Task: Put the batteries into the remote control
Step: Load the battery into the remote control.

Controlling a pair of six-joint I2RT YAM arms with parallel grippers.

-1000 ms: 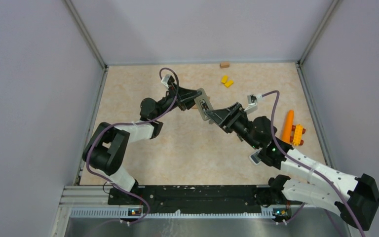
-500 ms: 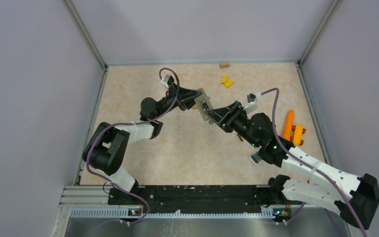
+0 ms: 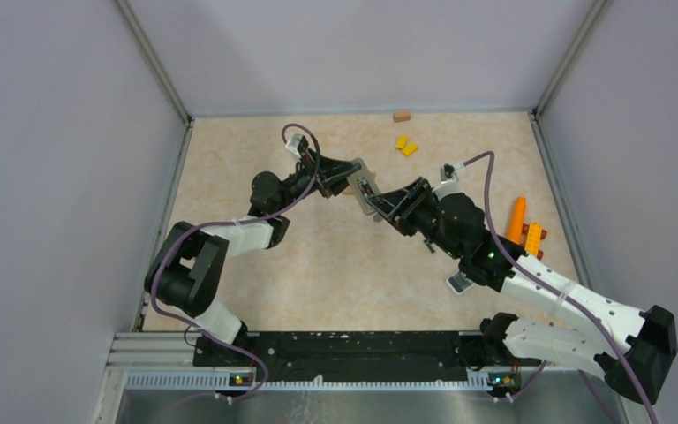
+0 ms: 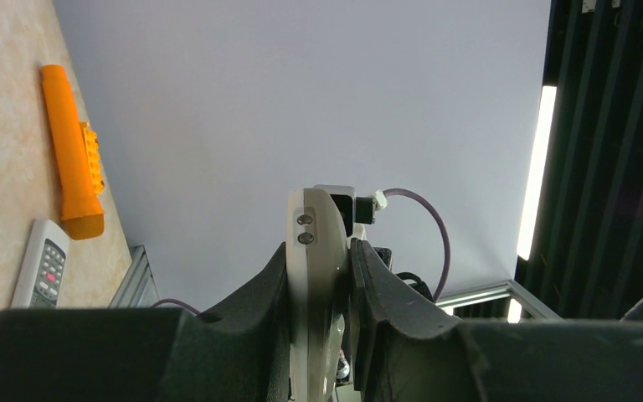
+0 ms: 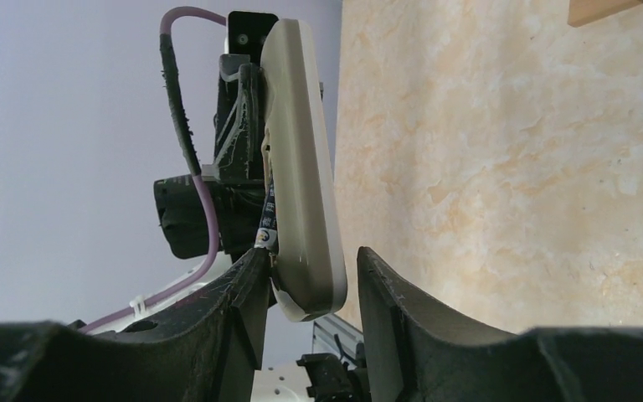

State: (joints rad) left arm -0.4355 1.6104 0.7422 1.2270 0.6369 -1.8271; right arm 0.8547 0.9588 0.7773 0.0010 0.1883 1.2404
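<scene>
On the beige marbled table (image 3: 318, 265) are laid a brown block (image 3: 402, 116), two yellow blocks (image 3: 401, 141), an orange stick (image 3: 516, 219), a yellow brick (image 3: 534, 238) and a grey remote (image 3: 457, 283).

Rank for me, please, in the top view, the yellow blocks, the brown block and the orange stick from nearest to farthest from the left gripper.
1. Yellow blocks, just beyond and right of the left gripper.
2. Brown block, at the far edge behind them.
3. Orange stick, by the right wall.
</scene>
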